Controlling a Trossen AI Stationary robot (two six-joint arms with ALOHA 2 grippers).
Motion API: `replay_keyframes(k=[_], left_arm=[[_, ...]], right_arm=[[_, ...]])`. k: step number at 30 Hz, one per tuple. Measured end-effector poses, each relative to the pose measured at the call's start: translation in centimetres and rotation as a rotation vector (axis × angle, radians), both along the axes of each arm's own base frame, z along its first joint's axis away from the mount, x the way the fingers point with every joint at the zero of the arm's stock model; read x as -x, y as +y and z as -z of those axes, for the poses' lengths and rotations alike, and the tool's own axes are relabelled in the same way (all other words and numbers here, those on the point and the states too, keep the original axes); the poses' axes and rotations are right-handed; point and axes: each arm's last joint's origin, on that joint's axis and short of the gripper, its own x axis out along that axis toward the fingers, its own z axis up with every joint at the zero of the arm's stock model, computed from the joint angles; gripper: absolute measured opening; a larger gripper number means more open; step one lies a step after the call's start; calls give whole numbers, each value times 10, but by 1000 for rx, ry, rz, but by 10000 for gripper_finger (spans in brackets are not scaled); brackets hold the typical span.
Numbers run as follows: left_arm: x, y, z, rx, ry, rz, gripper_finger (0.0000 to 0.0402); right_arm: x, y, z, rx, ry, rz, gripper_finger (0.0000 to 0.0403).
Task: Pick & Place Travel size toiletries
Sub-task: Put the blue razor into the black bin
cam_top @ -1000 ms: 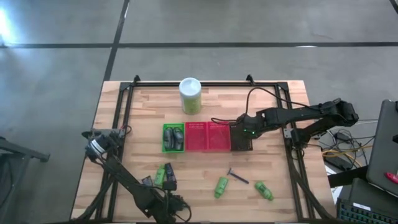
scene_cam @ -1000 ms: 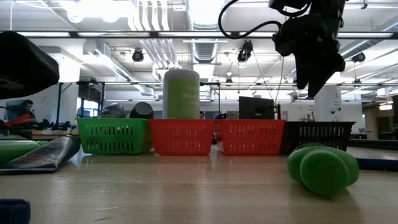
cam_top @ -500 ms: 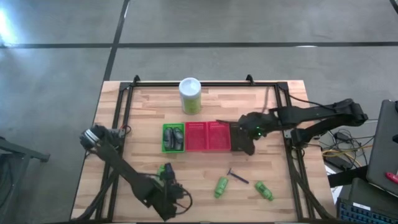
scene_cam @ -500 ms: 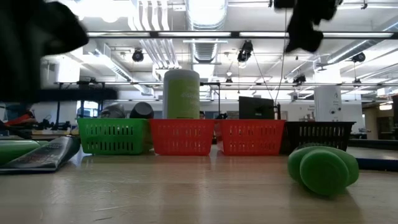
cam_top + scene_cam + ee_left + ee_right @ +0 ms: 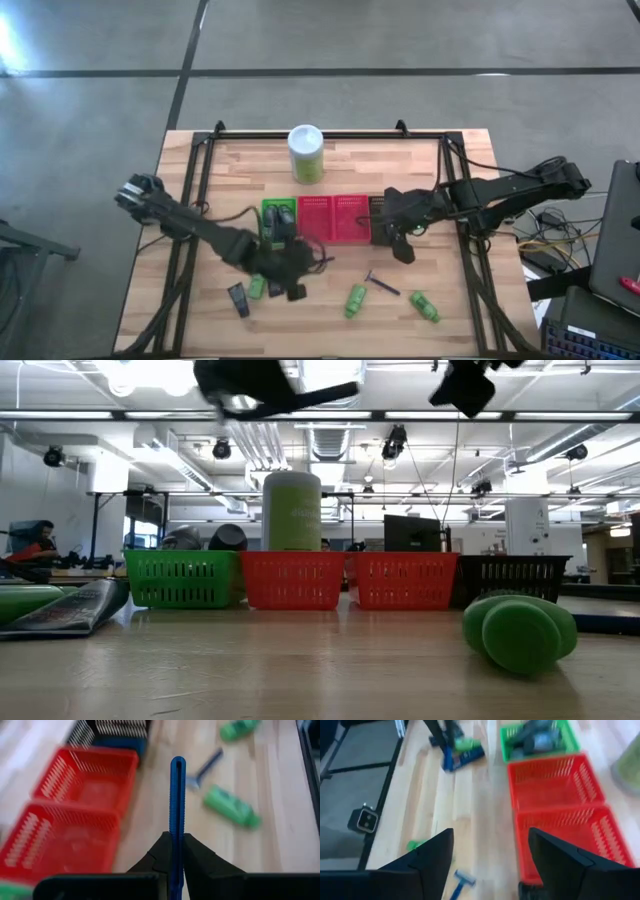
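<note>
My left gripper [image 5: 290,278] hovers over the table near the green basket [image 5: 278,221], shut on a thin dark-blue razor [image 5: 177,795]. My right gripper [image 5: 492,860] is open and hangs over the near side of the dark basket [image 5: 380,208]. Grey tubes lie in the green basket. On the wood lie a second razor [image 5: 382,283], two green tubes [image 5: 355,299] [image 5: 423,307], another green tube [image 5: 257,288] and two dark tubes [image 5: 237,298]. The two red baskets [image 5: 335,218] stand between the green and dark ones. My left gripper pinches the razor's handle [image 5: 177,839] between its two fingers [image 5: 159,851]. The handle runs on forward past the fingertips, along the fingers. The razor is lifted clear of the table, and its far end [image 5: 177,762] points toward the table's right side.
A large white-and-green canister [image 5: 306,153] stands behind the baskets. Black frame rails [image 5: 190,200] run along the table's left, right and far sides. Bare wood shows in front of the red baskets [image 5: 330,265]. Cables lie off the table's right edge.
My left gripper has swung from the near left edge up and toward the baskets. It now hangs high above the table. My right gripper has drawn back from over the dark basket toward the near edge and has risen.
</note>
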Motion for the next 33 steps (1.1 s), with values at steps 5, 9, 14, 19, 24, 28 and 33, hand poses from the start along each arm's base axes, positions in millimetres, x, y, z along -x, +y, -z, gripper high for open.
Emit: replay_keyframes(k=[5,9,14,19,24,28,33], left_arm=[[-18,25,-8,-18,-95,-3,29],[-28,40,-10,-31,-136,-24,30],[-34,50,-16,-74,-191,-17,30],[-39,59,-17,-69,-217,-8,30],[-40,60,-17,-81,-211,20,30],[-40,60,-17,-74,-212,28,30],[-42,61,-21,-72,-250,27,30]], right_arm=[[-3,1,-4,63,-23,-50,288],[-6,1,-6,80,-29,-61,307],[-12,1,-7,88,-25,-52,318],[-19,-3,-5,104,-9,-27,304],[-26,-6,-7,104,-16,-9,280],[-34,-9,-9,105,-13,4,264],[-48,-7,-4,134,15,-18,247]])
